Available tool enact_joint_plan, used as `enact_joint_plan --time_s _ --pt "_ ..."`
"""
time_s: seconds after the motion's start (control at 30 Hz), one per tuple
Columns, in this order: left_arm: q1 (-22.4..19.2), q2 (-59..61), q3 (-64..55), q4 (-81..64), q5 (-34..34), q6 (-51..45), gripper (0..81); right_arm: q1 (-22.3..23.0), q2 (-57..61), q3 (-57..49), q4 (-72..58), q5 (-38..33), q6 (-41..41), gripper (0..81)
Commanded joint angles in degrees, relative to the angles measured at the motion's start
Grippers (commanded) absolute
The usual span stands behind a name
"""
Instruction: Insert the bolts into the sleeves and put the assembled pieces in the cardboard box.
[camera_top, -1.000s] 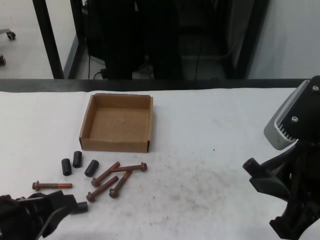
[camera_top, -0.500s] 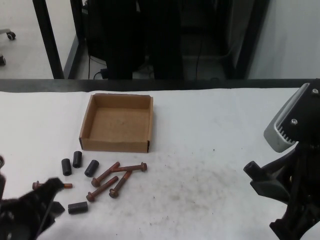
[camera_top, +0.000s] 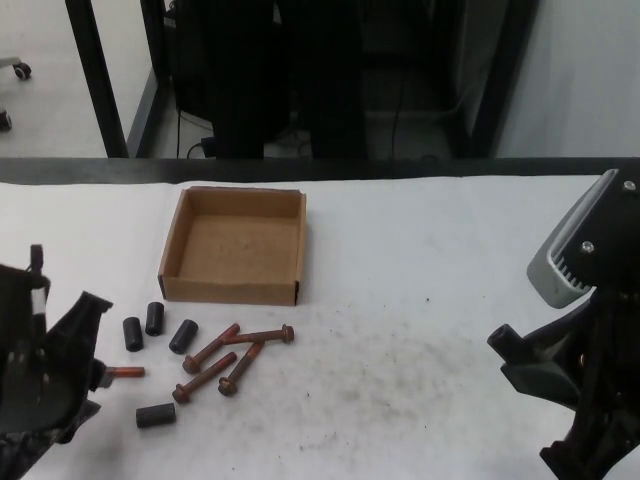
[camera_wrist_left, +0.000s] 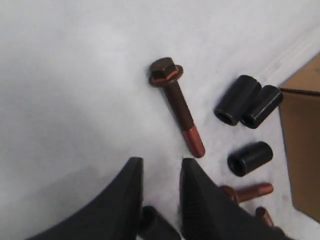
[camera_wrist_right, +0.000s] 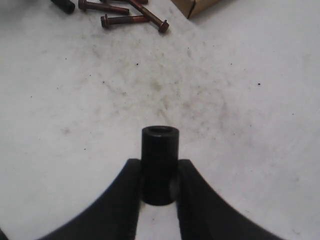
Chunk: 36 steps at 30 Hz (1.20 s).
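Two fingers of the right gripper (camera_wrist_right: 159, 169) squeeze one black sleeve (camera_wrist_right: 159, 147) over the white bench (camera_wrist_right: 240, 100). The left gripper (camera_wrist_left: 161, 164) is a little open and holds nothing, near a bolt (camera_wrist_left: 177, 112). Other bolts (camera_top: 212, 347) and loose sleeves (camera_top: 154, 318) lie beside the cardboard box (camera_top: 228, 290).

All I've got on my feed besides the job is the white table (camera_top: 430, 250), smudgy with dark specks, some black frame posts (camera_top: 97, 80) and a person's dark-clothed legs behind it, and a chair caster (camera_top: 20, 70) on the floor.
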Motion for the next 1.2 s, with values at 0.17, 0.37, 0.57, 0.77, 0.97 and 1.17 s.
enact_joint_plan --time_s 0.17,0.37,0.57,0.77,0.97,1.17 --pt "2.4 3.1 -4.0 -0.6 -0.3 -3.2 25.8 0.0 -0.4 -0.2 -0.2 -0.5 -0.7 0.2" --pt "3.3 3.1 -4.2 0.6 -2.1 -6.2 25.8 0.0 -0.4 -0.2 -0.2 -0.5 -0.7 0.2" --pt "3.3 3.1 -4.2 3.9 -1.6 -8.4 25.8 0.0 -0.4 -0.2 -0.2 -0.5 -2.2 0.2" --pt "3.3 3.1 -4.2 3.2 -3.4 -11.2 25.8 0.0 -0.4 -0.2 -0.2 -0.5 -3.1 0.2" --pt "3.3 4.3 -4.2 0.6 -3.6 -11.3 25.8 0.0 -0.4 -0.2 -0.2 -0.5 -3.1 0.2" --pt "3.3 7.0 -4.3 -3.2 -1.3 -12.3 25.8 0.0 -0.4 -0.2 -0.2 -0.5 -3.1 0.2"
